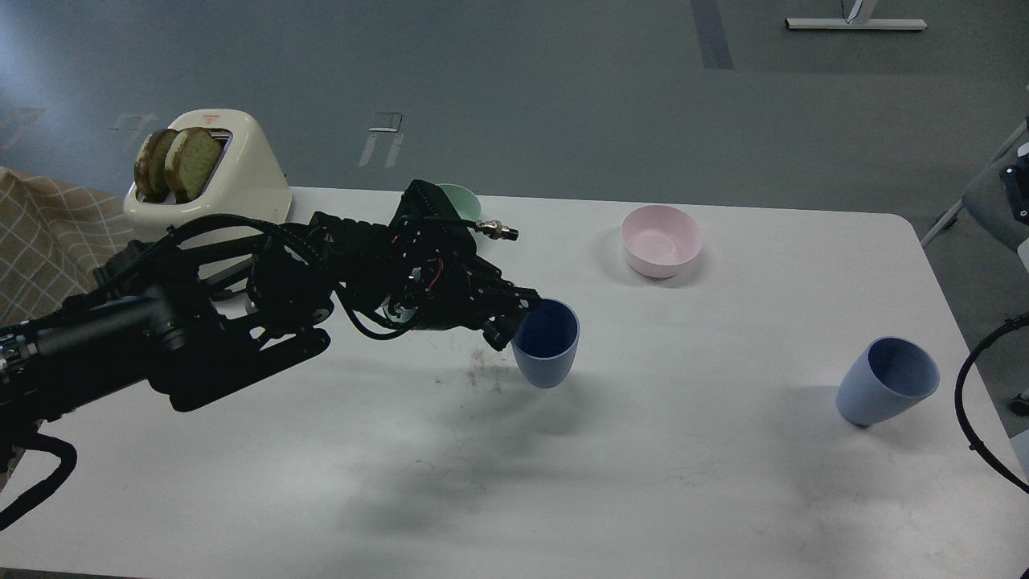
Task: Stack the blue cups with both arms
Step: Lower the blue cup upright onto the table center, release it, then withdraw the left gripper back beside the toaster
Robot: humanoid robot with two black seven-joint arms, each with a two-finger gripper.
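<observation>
My left arm reaches in from the left over the white table (723,482). Its gripper (514,320) is shut on the left rim of a light-blue cup (548,347). The cup hangs upright, mouth up, and seems to be slightly above the table, with a faint shadow below it. The second blue cup (884,390) stands alone on the table near the right edge, mouth up. Of my right arm only a black cable loop (965,402) shows at the right edge; its gripper is out of view.
A pink bowl (661,240) stands at the back, right of centre. A green bowl (462,197) is partly hidden behind my left arm. A cream toaster (233,173) holding bread slices sits at the back left, with a checked cloth (40,233) beside it.
</observation>
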